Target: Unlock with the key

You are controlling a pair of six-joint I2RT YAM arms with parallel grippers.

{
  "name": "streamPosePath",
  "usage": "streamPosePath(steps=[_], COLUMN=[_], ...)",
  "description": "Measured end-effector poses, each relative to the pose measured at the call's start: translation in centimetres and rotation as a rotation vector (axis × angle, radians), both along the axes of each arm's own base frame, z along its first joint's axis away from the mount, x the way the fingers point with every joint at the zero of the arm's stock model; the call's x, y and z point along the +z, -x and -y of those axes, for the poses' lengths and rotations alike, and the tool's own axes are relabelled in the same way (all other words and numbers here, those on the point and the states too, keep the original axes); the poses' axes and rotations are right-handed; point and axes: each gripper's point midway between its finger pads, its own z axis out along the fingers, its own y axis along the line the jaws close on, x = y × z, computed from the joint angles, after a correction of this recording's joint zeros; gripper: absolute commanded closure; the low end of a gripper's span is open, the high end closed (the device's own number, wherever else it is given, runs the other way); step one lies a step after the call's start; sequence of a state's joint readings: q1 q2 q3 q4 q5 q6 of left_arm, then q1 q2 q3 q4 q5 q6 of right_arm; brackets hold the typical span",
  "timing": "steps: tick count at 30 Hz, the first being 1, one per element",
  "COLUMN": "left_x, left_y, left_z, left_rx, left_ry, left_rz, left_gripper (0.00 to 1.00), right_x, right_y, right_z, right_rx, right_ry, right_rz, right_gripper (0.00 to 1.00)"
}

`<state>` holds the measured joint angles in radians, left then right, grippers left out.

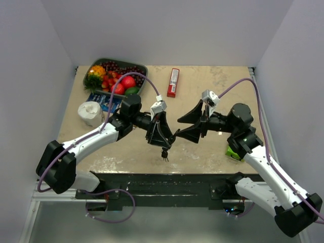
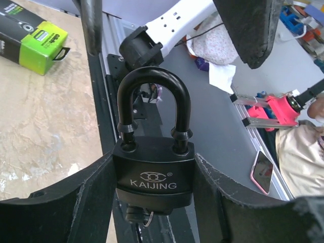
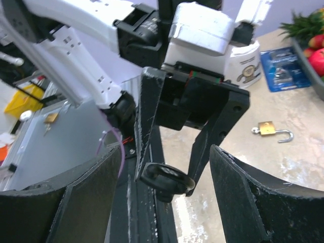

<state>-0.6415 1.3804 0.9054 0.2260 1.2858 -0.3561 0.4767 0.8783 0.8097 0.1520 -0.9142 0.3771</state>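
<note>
Left wrist view: left gripper [image 1: 162, 136] clamps black padlock [image 2: 153, 177], shackle [image 2: 154, 75] closed, bracing it for turning. Below, key [image 2: 137, 215] hangs from its underside. Opposite, right gripper [image 1: 178, 128] spread wide, facing shackle.

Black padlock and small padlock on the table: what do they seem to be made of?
Black padlock: probably metal under a matte black coating, white KAIJING print; its shackle is glossier, with highlights. Small padlock: brass-like yellow body, shiny silver, steel-looking shackle.
</note>
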Motion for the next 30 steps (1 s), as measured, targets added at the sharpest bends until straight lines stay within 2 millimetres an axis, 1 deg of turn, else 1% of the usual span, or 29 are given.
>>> streamPosePath(steps=[5,8,11,12,14,15,17,18,20,21,23,24,26,27,28,30], left_x=[0.2,0.3,0.3,0.3,0.4,0.4,0.5,0.5,0.5,0.5,0.5,0.4,0.2,0.1,0.0,-0.2], left_y=[0.4,0.4,0.4,0.4,0.4,0.4,0.4,0.3,0.3,0.4,0.4,0.4,0.3,0.2,0.0,-0.7], left_z=[-0.1,-0.2,-0.2,-0.2,-0.1,-0.1,-0.1,-0.1,-0.1,-0.1,-0.1,-0.1,-0.2,-0.2,-0.2,-0.3], left_rx=[-0.026,-0.03,-0.03,-0.03,-0.03,-0.029,-0.027,-0.027,-0.027,-0.028,-0.028,-0.028,-0.022,-0.015,-0.002,0.029], left_ry=[0.012,0.017,0.016,0.016,0.017,0.018,0.018,0.019,0.022,0.022,0.022,0.022,0.016,0.011,0.007,-0.001], left_rz=[0.004,0.009,0.006,0.005,0.005,0.006,0.005,0.006,0.01,0.007,0.005,0.005,-0.006,-0.013,-0.016,-0.019], left_gripper=[1.0,1.0,1.0,1.0,1.0,1.0,1.0,1.0,1.0,1.0,1.0,1.0,1.0,1.0,1.0,1.0], right_x=[-0.4,-1.5,-2.4,-2.6,-2.9,-2.9,-3.0,-3.0,-3.1,-3.1,-3.3,-3.4,-3.4,-3.5,-3.5,-3.5], right_y=[0.8,1.0,0.9,1.0,1.2,1.3,1.3,1.3,1.3,1.3,1.2,1.1,1.0,1.0,1.0,0.8], right_z=[-0.2,-0.5,-0.7,-0.7,-0.7,-0.7,-0.7,-0.7,-0.7,-0.7,-0.7,-0.6,-0.6,-0.6,-0.6,-0.5], right_rx=[0.061,0.099,0.114,0.12,0.131,0.135,0.139,0.138,0.136,0.136,0.13,0.125,0.121,0.12,0.118,0.097], right_ry=[0.005,0.011,0.022,0.025,0.026,0.025,0.023,0.023,0.021,0.021,0.021,0.022,0.022,0.023,0.023,0.025], right_rz=[-0.008,-0.036,-0.071,-0.079,-0.088,-0.09,-0.091,-0.093,-0.093,-0.093,-0.092,-0.094,-0.094,-0.095,-0.094,-0.094], right_gripper=[0.28,0.3,0.36,0.41,0.46,0.5,0.54,0.59,0.65,0.71,0.78,0.85,0.92,0.98,1.0,1.0])
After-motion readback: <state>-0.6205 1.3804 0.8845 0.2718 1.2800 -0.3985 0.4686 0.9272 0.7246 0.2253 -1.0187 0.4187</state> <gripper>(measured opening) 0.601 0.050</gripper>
